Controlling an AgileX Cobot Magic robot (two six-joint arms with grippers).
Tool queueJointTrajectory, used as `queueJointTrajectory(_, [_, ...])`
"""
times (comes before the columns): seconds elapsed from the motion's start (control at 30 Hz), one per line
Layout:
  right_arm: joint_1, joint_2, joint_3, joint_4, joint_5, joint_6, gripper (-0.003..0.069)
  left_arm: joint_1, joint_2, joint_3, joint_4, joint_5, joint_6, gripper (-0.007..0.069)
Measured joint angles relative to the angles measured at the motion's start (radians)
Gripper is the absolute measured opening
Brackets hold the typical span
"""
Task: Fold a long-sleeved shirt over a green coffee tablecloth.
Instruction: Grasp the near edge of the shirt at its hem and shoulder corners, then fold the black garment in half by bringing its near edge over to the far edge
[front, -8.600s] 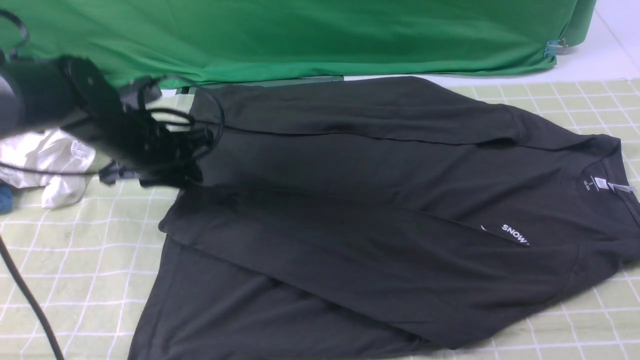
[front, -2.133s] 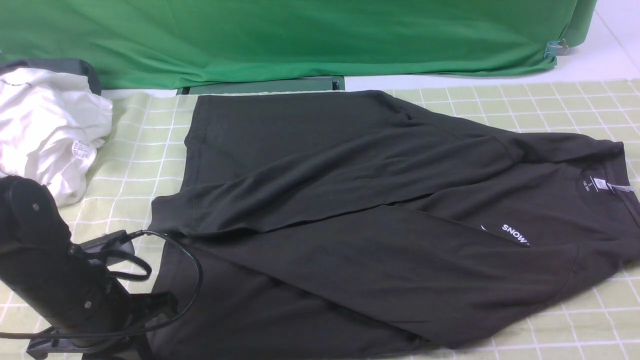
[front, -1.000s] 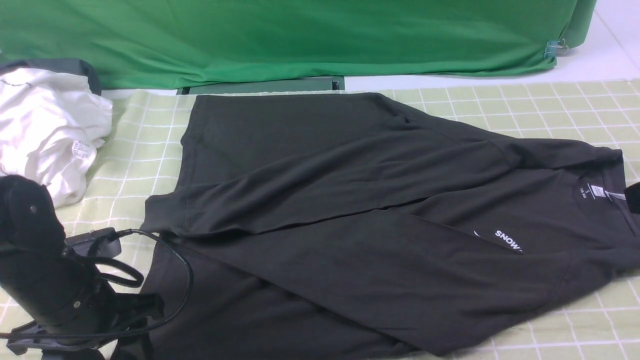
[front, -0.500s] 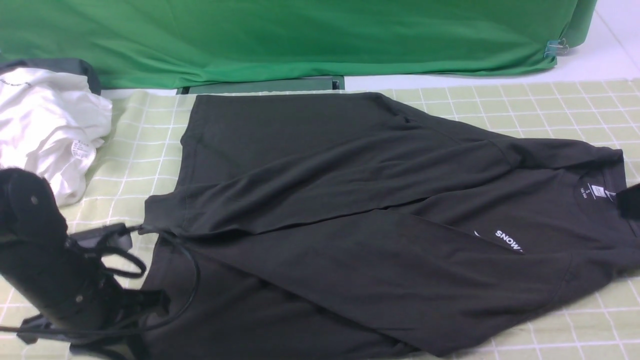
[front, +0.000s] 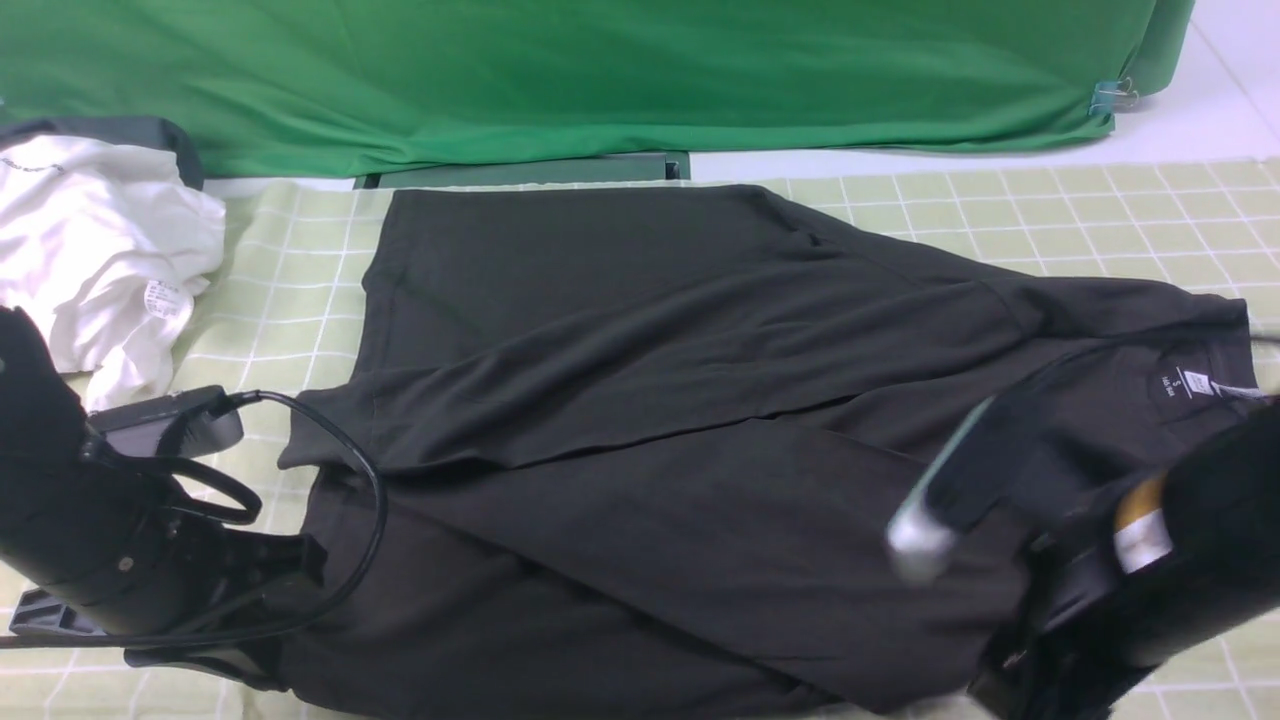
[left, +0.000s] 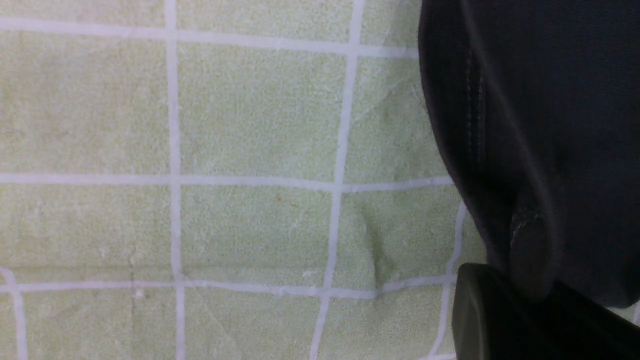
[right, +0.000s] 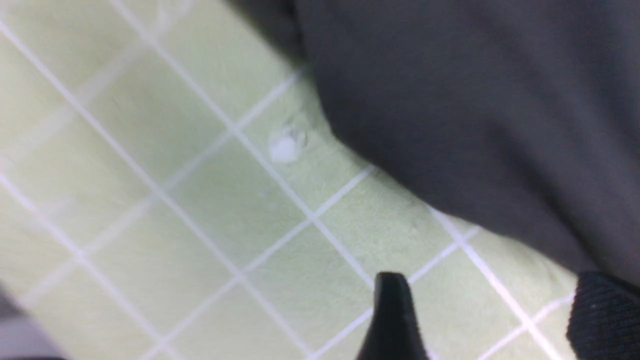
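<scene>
My left hand, at the lower left of the front frame, is clenched on the hem corner of the long-sleeved shirt. My right hand, at the lower right, is released, its fingers spread just beside the shirt's edge and gripping nothing. The shirt lies across the middle of the frame on the green coffee tablecloth.

blurred right arm hides part of long-sleeved shirt (near edge cropped).
</scene>
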Motion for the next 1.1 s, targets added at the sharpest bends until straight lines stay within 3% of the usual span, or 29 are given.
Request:
queueJointTrajectory(0.27, [0.056, 0.193, 0.0, -0.113, -0.126, 0.019, 0.0452, 0.0, 0.0, 0.025, 0.001, -0.02, 0.004, 0.0019])
queueJointTrajectory(0.43, [0.057, 0.229, -0.003, -0.142, -0.153, 0.027, 0.0389, 0.0, 0.0, 0.026, 0.002, -0.039, 0.005, 0.0019])
queueJointTrajectory(0.6, [0.057, 0.234, -0.003, -0.162, -0.219, 0.035, 0.0207, 0.0, 0.0, 0.027, 0.002, -0.063, 0.004, 0.0019])
queueJointTrajectory(0.67, [0.057, 0.237, -0.007, -0.175, -0.225, 0.035, 0.0095, 0.0, 0.0, 0.027, 0.003, -0.066, 0.004, 0.0019])
queueJointTrajectory(0.77, [0.057, 0.238, -0.024, -0.177, -0.198, 0.035, 0.0041, 0.0, -0.005, 0.027, 0.003, -0.064, 0.004, 0.0019])
queueJointTrajectory(1.1, [0.124, 0.078, -0.042, -0.073, 0.12, 0.05, 0.0037, 0.0, -0.202, 0.072, -0.006, 0.016, -0.007, 0.0019])
